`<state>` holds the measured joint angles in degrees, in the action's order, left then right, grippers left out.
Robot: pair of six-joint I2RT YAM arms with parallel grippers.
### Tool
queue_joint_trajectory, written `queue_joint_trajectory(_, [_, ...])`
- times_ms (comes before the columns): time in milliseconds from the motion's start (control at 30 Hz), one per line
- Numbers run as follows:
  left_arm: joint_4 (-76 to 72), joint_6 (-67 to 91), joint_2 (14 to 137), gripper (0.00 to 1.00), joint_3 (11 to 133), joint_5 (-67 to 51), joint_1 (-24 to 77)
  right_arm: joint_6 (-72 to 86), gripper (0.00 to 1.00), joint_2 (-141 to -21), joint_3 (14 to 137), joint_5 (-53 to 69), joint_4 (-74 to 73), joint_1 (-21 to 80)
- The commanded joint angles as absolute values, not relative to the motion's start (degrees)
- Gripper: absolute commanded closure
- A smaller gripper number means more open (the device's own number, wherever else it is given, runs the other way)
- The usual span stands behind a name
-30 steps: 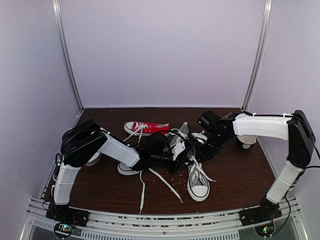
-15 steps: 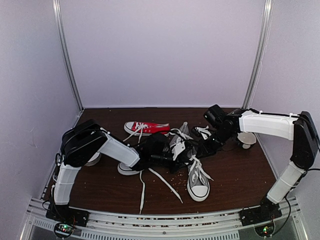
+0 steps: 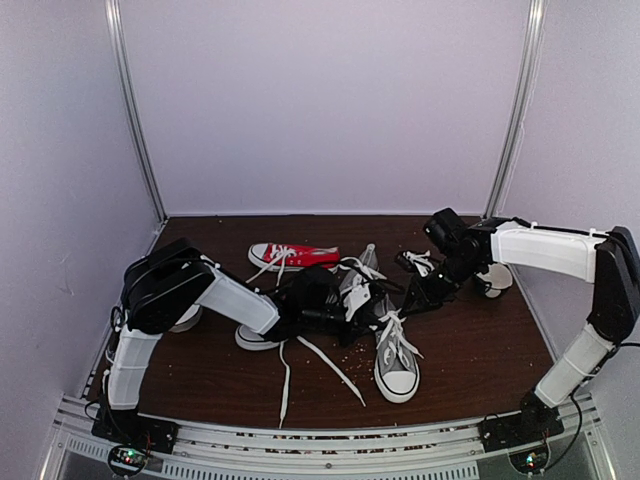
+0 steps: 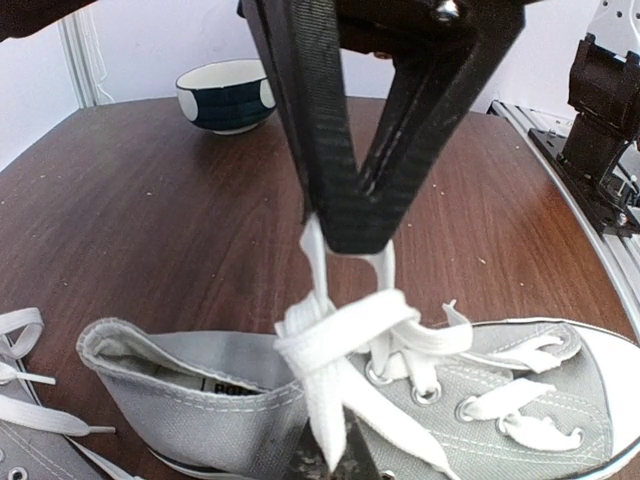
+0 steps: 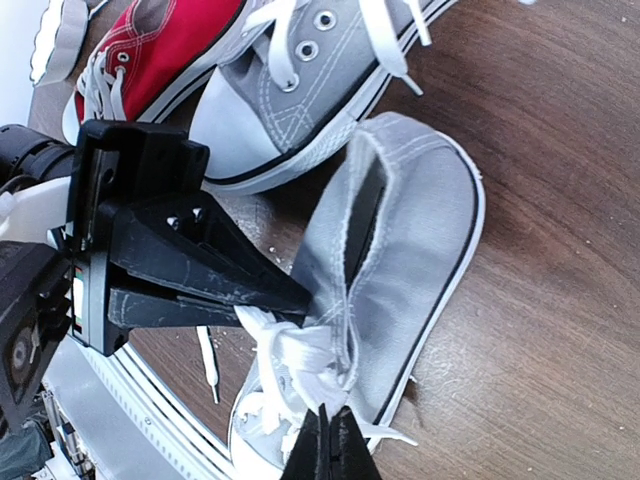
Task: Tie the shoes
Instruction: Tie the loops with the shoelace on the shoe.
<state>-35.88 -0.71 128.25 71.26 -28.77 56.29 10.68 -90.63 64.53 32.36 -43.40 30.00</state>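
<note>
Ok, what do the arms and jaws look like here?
The left arm and right arm have white boxy shells, black joints, black bases with small lit indicators, thin black cables. The left gripper and right gripper have black, ridged jaws tapering to narrow tips.

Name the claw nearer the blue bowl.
Right. The right claw meets the laces of the grey shoe from the side of the bowl; the left claw pinches them from the far side.

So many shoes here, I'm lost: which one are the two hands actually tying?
The grey sneaker nearest the front edge: left hand and right hand both pinch its white laces. The other grey sneaker lies farther back, beside the red sneaker.
</note>
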Motion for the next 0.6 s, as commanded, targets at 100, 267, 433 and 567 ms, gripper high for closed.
queue_joint_trajectory(100, [-33.5,0.8,126.7,1.00,70.9,-30.2,56.2,10.4,1.00,-88.4,60.6,33.4,-40.6,28.0])
queue_joint_trajectory(267, [-31.1,5.8,124.7,1.00,69.3,-30.2,56.2,11.2,1.00,-87.5,57.4,32.3,-38.9,26.4])
queue_joint_trajectory(433, [-27.3,8.6,123.7,1.00,69.7,-29.4,56.2,11.8,1.00,-86.3,54.7,31.7,-37.0,25.0])
queue_joint_trajectory(567, [-24.5,9.2,123.5,1.00,69.5,-28.8,56.2,12.0,1.00,-85.3,52.5,31.2,-35.8,24.0])
